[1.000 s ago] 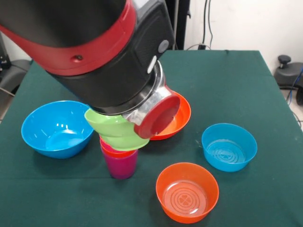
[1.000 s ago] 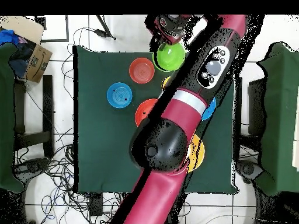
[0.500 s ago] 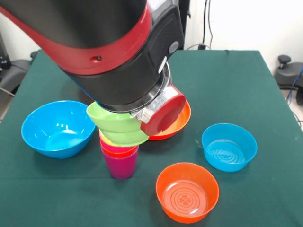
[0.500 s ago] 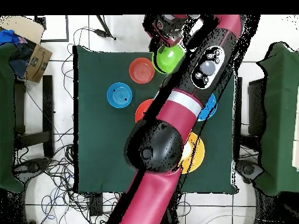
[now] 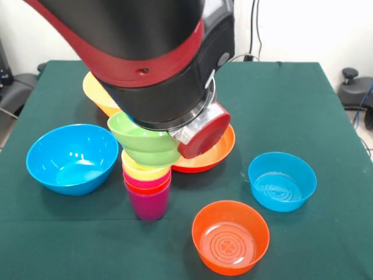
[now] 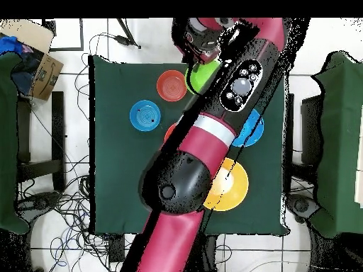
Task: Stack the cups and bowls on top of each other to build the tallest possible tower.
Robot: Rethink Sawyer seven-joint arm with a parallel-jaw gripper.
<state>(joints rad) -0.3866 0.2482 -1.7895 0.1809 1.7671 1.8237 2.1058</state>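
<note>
The tower (image 5: 148,188) is a purple cup (image 5: 149,205) with orange, crimson and yellow rims nested in it. The small green bowl (image 5: 143,143) hangs tilted higher than the yellow rim, well clear of it and nearer the front camera. My gripper (image 6: 200,51) holds this bowl (image 6: 203,73) at its right rim. In the front view the wide arm hides the fingers. The large blue bowl (image 5: 70,157), small blue bowl (image 5: 282,181), small translucent orange bowl (image 5: 230,236), shallow red-orange bowl (image 5: 214,153) and large orange-yellow bowl (image 5: 98,94) stand around on the green cloth.
The thick red and black arm (image 5: 145,58) covers the table's middle in both views. The large blue bowl stands close to the tower's left. The red-orange bowl is just behind the tower on the right. A cardboard box (image 6: 42,67) sits off the table.
The green bowl has shifted slightly towards the tower, still tilted. The arm has swung, uncovering the large orange-yellow bowl and the yellow rim.
</note>
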